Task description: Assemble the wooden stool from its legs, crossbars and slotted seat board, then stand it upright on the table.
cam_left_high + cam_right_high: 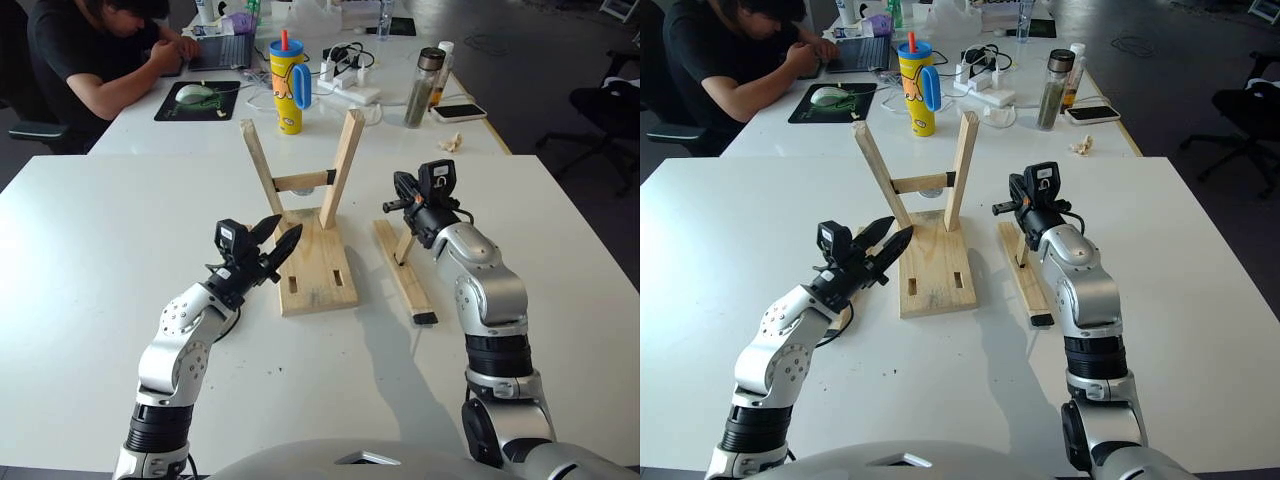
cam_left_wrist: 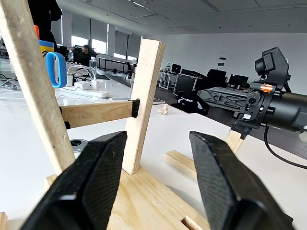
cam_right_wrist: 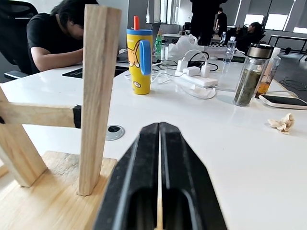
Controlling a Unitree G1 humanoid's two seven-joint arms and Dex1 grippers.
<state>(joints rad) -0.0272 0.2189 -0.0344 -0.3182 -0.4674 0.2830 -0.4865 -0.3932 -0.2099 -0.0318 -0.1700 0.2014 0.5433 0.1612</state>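
**Left claw part open at the seat board, right claw pinched shut over the spare leg frame**

On the left, the left arm lies low across the white table, elbow bent, forearm angled in toward the middle. The left gripper is partly open, fingers parted and holding nothing, its tips just at the left edge of the seat board.

That board lies flat in the centre of the table, and two legs stand up out of its far end. The left leg leans outward, the right leg leans the other way, and a crossbar links them. Two slots sit open in the near half. In the left wrist view the left leg's upper end is cut off at the frame.

Just right of the board, a second leg frame lies on the table, a dark cap on its near end and a short stub rising from it. Its far end shows just left of the right gripper.

The right arm comes up from the near edge, elbow raised, wrist turned in over that frame. The right gripper is clamped together, and the wrist view shows nothing between the fingers.

Behind, on the next table, stands a yellow cup with a cartoon print, its lettering too small to read, and a bottle whose label is hard to make out.
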